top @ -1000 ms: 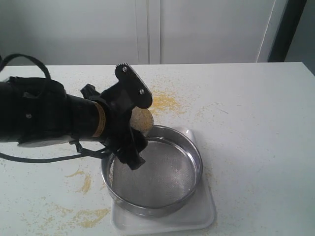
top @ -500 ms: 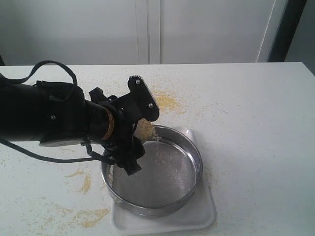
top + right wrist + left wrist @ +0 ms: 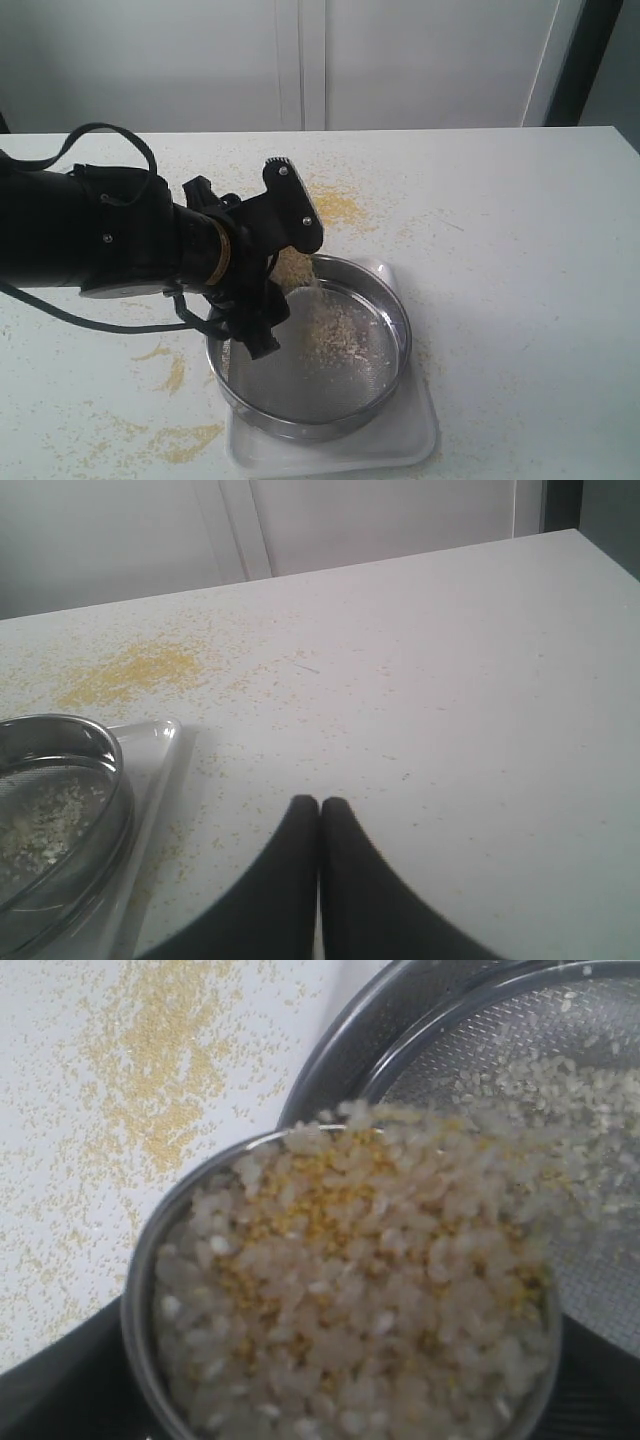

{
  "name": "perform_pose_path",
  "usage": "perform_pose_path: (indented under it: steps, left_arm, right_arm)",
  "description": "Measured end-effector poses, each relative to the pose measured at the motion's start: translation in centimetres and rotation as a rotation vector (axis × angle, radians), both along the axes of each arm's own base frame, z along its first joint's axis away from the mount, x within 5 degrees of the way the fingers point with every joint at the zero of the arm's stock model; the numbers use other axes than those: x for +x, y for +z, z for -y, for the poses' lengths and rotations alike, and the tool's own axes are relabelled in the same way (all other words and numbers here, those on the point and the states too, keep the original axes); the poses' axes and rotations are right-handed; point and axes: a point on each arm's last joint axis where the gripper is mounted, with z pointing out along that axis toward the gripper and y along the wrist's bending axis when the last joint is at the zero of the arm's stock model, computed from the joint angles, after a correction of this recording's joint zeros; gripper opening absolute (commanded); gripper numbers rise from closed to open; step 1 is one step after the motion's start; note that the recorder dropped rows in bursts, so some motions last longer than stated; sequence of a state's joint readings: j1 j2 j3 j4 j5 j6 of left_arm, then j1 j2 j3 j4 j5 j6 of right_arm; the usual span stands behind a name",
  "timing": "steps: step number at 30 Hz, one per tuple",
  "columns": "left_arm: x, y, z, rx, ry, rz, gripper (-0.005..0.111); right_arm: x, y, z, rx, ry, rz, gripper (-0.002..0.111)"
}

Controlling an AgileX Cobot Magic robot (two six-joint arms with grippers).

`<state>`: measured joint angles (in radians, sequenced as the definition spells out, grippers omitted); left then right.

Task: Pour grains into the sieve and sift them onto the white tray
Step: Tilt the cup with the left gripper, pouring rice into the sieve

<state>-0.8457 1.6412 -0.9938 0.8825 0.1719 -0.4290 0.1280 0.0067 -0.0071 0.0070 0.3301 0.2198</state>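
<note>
My left gripper [image 3: 280, 262] is shut on a small steel cup [image 3: 140, 1290], tilted over the far-left rim of the sieve [image 3: 392, 300]. The cup brims with the grains [image 3: 350, 1300], pale beige ones mixed with fine yellow ones. A stream of them spills over the lip onto the mesh [image 3: 600, 1250], where a loose patch of grains [image 3: 335, 335] lies. The sieve stands on the white tray [image 3: 420, 432]. My right gripper [image 3: 320, 805] is shut and empty, low over the table beside the tray [image 3: 160, 748] and sieve [image 3: 60, 730].
Spilled yellow grains lie in patches on the white table: one behind the sieve [image 3: 335, 207], others at the front left [image 3: 190, 440]. The left arm's black body and cable cover the table's left side. A white wall stands behind.
The left gripper has tipped the cup further over the sieve's rim. Grains now fall onto the mesh, which was bare a second ago.
</note>
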Motion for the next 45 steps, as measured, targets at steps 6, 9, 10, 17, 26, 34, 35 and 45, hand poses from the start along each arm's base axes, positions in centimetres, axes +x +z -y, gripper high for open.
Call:
perform_pose_path:
  steps: [6, 9, 10, 17, 26, 34, 35, 45]
  left_arm:
    - [0.0, 0.0, 0.0, 0.014, -0.017, 0.007, 0.000]
    - [0.0, 0.0, 0.0, 0.027, -0.031, 0.013, 0.000]
    - [0.0, 0.0, 0.0, 0.033, -0.038, 0.017, 0.000]
    - [0.0, 0.0, 0.0, 0.062, -0.072, 0.031, 0.000]
    - [0.1, -0.2, 0.0, 0.109, -0.108, 0.044, 0.000]
    - [0.3, -1.7, 0.1, 0.160, -0.107, 0.012, 0.000]
    - [0.3, -1.8, 0.1, 0.163, -0.106, 0.009, 0.000]
    - [0.9, -0.7, 0.6, 0.180, -0.132, 0.052, 0.000]
  right_arm:
    - [0.0, 0.0, 0.0, 0.000, 0.000, 0.000, 0.000]
    - [0.0, 0.0, 0.0, 0.008, -0.002, -0.001, 0.000]
    - [0.0, 0.0, 0.0, 0.013, -0.003, -0.002, 0.000]
    - [0.0, 0.0, 0.0, 0.024, -0.006, -0.003, 0.000]
    - [0.0, 0.0, 0.0, 0.024, -0.006, -0.003, 0.000]
    - [0.0, 0.0, 0.0, 0.024, -0.006, -0.003, 0.000]
    - [0.0, 0.0, 0.0, 0.024, -0.006, -0.003, 0.000]
    - [0.0, 0.0, 0.0, 0.026, -0.006, -0.003, 0.000]
